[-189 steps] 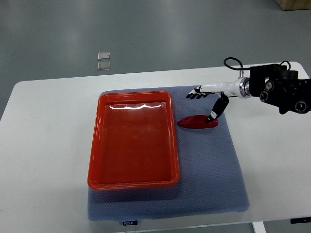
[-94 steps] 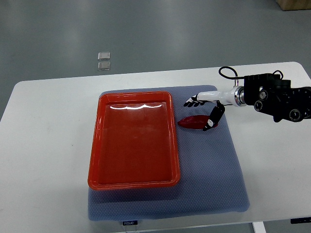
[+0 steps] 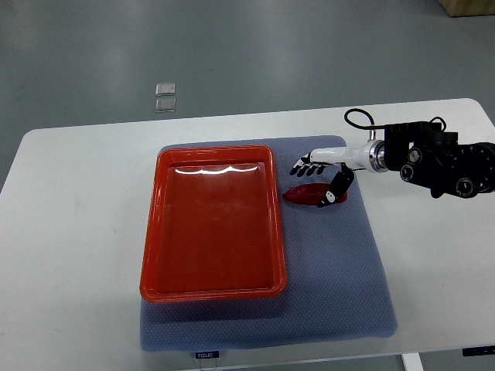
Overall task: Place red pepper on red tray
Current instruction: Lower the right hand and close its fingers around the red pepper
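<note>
A red pepper [image 3: 308, 195] lies on the blue-grey mat [image 3: 340, 263], just right of the red tray [image 3: 151, 232], which holds nothing. My right hand [image 3: 315, 184] comes in from the right edge and hovers over the pepper. Its fingers [image 3: 304, 166] curl down just beyond the pepper's far side. The thumb [image 3: 334, 189] points down at the pepper's right end and seems to touch it. The hand is open and has no hold on the pepper. The left arm does not show.
The mat covers the middle of a white table [image 3: 69, 232], with the tray on its left half. The black forearm with a looped cable [image 3: 437, 158] hangs over the table's right side. Two small clear squares [image 3: 165, 97] lie on the floor beyond.
My right arm has shifted left by a little, bringing the hand closer over the pepper. The pepper and tray have not moved.
</note>
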Controlling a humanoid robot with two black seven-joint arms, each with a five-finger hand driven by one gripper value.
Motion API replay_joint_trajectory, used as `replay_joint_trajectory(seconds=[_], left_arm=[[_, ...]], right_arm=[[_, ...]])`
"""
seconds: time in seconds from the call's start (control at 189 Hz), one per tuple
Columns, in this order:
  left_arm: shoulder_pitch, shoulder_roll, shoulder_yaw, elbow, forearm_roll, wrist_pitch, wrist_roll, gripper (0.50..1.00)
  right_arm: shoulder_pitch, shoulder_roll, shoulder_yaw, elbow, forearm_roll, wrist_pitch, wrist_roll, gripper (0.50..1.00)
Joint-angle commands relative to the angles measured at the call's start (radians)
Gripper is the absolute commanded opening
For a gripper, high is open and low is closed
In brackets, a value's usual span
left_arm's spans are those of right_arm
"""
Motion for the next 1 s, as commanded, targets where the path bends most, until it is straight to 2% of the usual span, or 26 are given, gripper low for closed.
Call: replay_joint_trajectory(seconds=[0.0,0.09,0.175,0.28,0.423,0.508,0.598,0.995], left_arm=[[0.000,0.000,0.000,0.000,0.001,0.000,0.000,1.000],[0.000,0.000,0.000,0.001,-0.001,0.000,0.000,1.000],[0.000,0.000,0.000,0.000,0.001,0.000,0.000,1.000],[0.000,0.000,0.000,0.001,-0.001,0.000,0.000,1.000],[0.000,0.000,0.000,0.001,0.001,0.000,0.000,1.000],[0.000,0.000,0.000,0.001,0.001,0.000,0.000,1.000],[0.000,0.000,0.000,0.001,-0.001,0.000,0.000,1.000],[0.000,0.000,0.000,0.001,0.001,0.000,0.000,1.000]], right_arm=[[-0.001,-0.001,-0.002,0.001,-0.001,0.003,0.000,0.778],[-0.006,0.000,-0.002,0.001,-0.002,0.003,0.000,0.776],[-0.007,0.002,0.000,0.001,-0.031,0.001,0.000,0.754],[-0.009,0.003,0.000,0.001,-0.048,0.001,0.000,0.691],[-0.010,0.002,-0.002,0.001,-0.050,0.003,0.000,0.629],[-0.010,-0.001,-0.002,0.001,-0.067,0.003,0.000,0.556],[-0.007,-0.005,-0.002,0.001,-0.068,0.007,0.002,0.509],[0.056,-0.023,0.011,0.001,-0.068,0.001,0.003,0.500]])
